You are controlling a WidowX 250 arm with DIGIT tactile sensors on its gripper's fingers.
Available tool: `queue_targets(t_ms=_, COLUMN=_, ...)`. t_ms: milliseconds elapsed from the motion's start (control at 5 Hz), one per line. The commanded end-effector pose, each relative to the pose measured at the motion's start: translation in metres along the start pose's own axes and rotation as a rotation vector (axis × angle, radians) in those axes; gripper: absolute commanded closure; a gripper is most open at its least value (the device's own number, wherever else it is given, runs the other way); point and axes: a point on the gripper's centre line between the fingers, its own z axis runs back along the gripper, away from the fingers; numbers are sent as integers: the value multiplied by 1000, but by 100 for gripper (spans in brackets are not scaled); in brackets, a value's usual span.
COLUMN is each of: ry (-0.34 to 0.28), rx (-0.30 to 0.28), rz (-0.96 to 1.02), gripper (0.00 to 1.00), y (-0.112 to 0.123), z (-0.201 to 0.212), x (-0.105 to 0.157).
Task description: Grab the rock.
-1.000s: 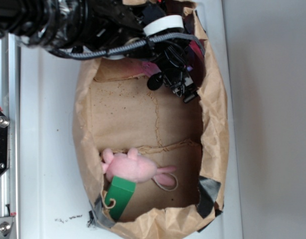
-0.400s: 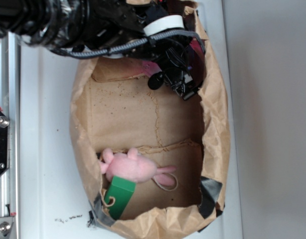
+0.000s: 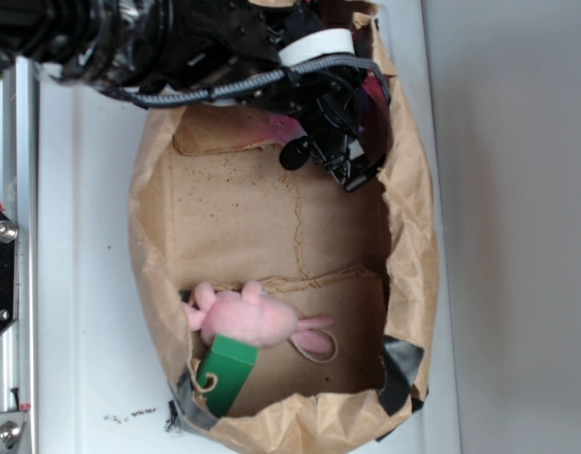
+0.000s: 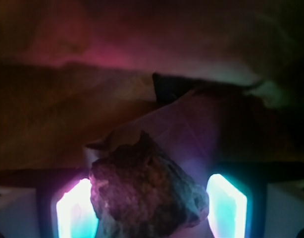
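Observation:
In the wrist view the rock point(image 4: 147, 193), a dark brown lumpy chunk with lighter specks, fills the space between my two glowing pads point(image 4: 76, 210). Its left side overlaps the left pad and its right edge meets the right pad. My gripper point(image 4: 152, 208) is shut on the rock. From the exterior view my gripper point(image 3: 340, 156) sits low inside the brown paper bag point(image 3: 412, 236) at its top end. The arm and fingers hide the rock there.
A pink plush toy point(image 3: 253, 320) lies near the bag's lower left. A green block point(image 3: 226, 374) leans under it. Crumpled bag walls rise on all sides, close to my gripper at the right. Grey tape point(image 3: 401, 364) patches the bag's lower corner.
My gripper has shifted slightly up toward the bag's top end. The bag's left wall has slid a little to the left. The plush toy and green block have barely moved.

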Motion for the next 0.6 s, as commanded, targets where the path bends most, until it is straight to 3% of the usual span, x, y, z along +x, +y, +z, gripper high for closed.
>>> queue_targets(t_ms=0, ry=23, rx=-49, rz=-44, gripper=100, y=22, z=78, x=19)
queue_targets(t_ms=200, ry=86, rx=-51, rz=-39, gripper=100, y=17, z=107, x=28)
queue_targets(t_ms=400, ry=102, rx=-24, rz=-60, gripper=100, y=1, z=130, x=35)
